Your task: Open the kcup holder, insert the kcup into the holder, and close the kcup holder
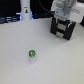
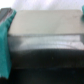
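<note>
Risk, slip: I judge the likeliest failure is the fingers sliding off the kcup holder (image 1: 62, 27) without catching the drawer front. In the wrist view I see only a flat dark edge and a pale top face, no clear handle, so I cannot tell what there is to hook.
Risk, shove: if I pull or push off-axis, the whole holder may slide across the worktop (image 1: 30, 67) instead of opening, since nothing visibly pins it down.
Risk, blur: both views are soft, and the arm covers the holder's top in the exterior view, so I could misjudge how deep the fingers sit.
Risk, kcup: the kcup (image 1: 32, 53) is round and may roll when I come for it later.
Gripper: the gripper (image 2: 42, 40) is spread wide, with its green fingers (image 2: 6, 35) at either side of the wrist view and the holder's top edge lying between them.
Gripper contact: it pinches nothing that I can see; whether the fingers touch the holder's sides I cannot tell.
Kcup holder position: on the worktop at the exterior view's upper right, directly under the arm, apparently not yet open.
Kcup position: alone on the worktop, well apart from the holder, toward the exterior view's left and nearer the camera.
</note>
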